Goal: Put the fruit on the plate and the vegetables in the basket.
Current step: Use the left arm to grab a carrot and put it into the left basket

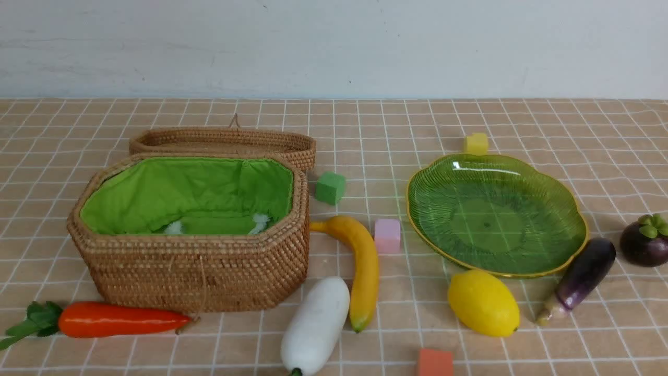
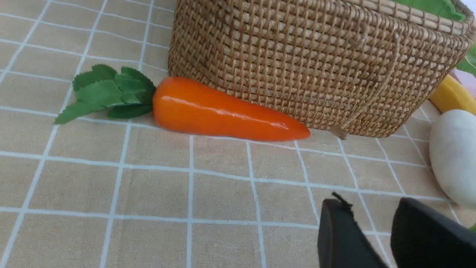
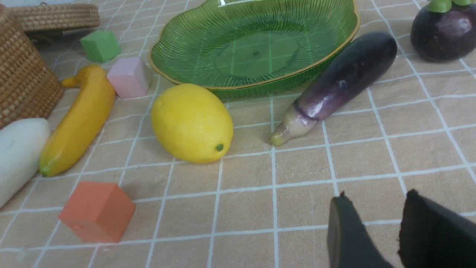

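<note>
While I am looking across the checked cloth (image 1: 574,350), I am counting three glossy fruits, three vegetables and four foam cubes (image 1: 330,188). The banana (image 1: 360,266), lemon (image 1: 482,303) and round mangosteen (image 1: 643,243) are lying at the ribbed green glass plate's (image 1: 496,214) nine, six and three o'clock; the eggplant (image 1: 582,277) is lying just beside its rim at four. The carrot (image 1: 120,319) and fat radish (image 1: 315,326) are resting at the woven, cloth-lined basket's (image 1: 193,271) seven and five o'clock. My left gripper (image 2: 372,208) and right gripper (image 3: 377,203) are both standing partly parted, gripping nothing.

Green cube (image 1: 330,187), pink cube (image 1: 387,235), yellow cube (image 1: 476,143), orange cube (image 1: 434,362) and wicker lid (image 1: 224,142) lie scattered.
</note>
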`<state>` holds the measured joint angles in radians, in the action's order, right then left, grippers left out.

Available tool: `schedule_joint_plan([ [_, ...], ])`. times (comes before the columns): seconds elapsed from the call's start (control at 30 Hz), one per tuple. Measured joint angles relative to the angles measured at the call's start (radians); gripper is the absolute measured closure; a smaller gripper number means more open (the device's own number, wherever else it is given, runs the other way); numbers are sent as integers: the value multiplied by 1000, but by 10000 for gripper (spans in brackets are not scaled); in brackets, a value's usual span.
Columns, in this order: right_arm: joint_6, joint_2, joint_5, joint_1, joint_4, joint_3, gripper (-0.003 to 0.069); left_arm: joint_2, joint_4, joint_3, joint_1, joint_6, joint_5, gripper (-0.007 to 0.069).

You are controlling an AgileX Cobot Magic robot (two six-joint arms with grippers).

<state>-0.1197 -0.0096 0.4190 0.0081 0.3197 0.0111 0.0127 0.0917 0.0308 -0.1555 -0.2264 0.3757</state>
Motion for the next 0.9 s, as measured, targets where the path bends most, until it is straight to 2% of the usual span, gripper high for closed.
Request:
schedule_joint_plan([
  [0.33,0,0,0,0,0,0,421,0,0,0,0,0,-6,405],
  [0.47,0,0,0,0,0,0,421,0,49,0,0,-32,-54,402],
  [0.5,0,0,0,0,0,0,421,0,114,0,0,-72,-84,400],
  [0.6,0,0,0,0,0,0,421,0,201,0,0,-125,-125,397],
  [0.73,0,0,0,0,0,0,421,0,431,0,0,-247,-227,392],
  [0.83,0,0,0,0,0,0,421,0,482,0,0,-253,-290,391],
  [0.9,0,0,0,0,0,0,421,0,496,0,0,-204,-355,393],
])
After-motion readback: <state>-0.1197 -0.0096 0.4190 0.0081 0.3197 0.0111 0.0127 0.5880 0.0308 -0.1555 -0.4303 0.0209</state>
